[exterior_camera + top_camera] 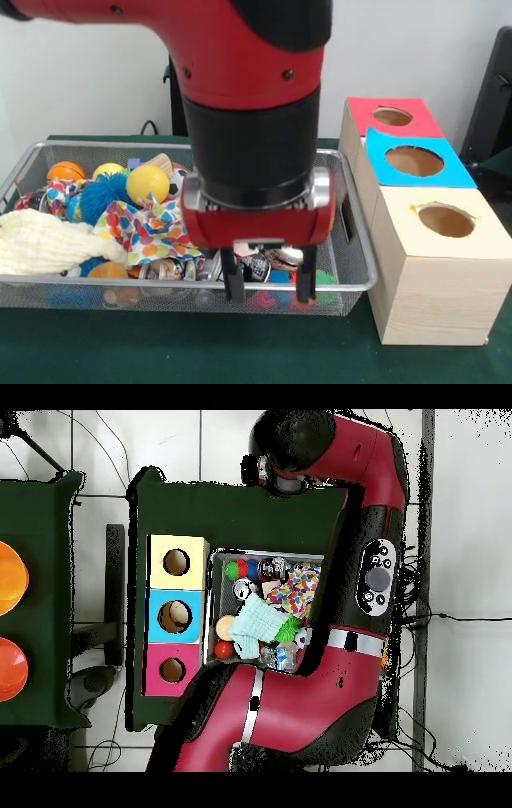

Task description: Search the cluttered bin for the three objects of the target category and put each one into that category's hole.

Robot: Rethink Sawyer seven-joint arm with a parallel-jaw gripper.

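At bin's [364,272] near-right corner I'm hovering the gripper [268,288], fingers [235,286] parted w/ nothing held; crushed cans [172,270], likely targets, are lying just left of them, holes [446,220] further right.

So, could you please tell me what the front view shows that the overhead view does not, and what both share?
Only the front view shows the tool, its fingers apart, hanging low at the front of the wire bin, plus a yellow ball and an orange ball at the back. Only the overhead view shows something pale inside the blue box's hole and the arm's whole sweep around the bin. Both show the three boxes and the polka-dot cloth.
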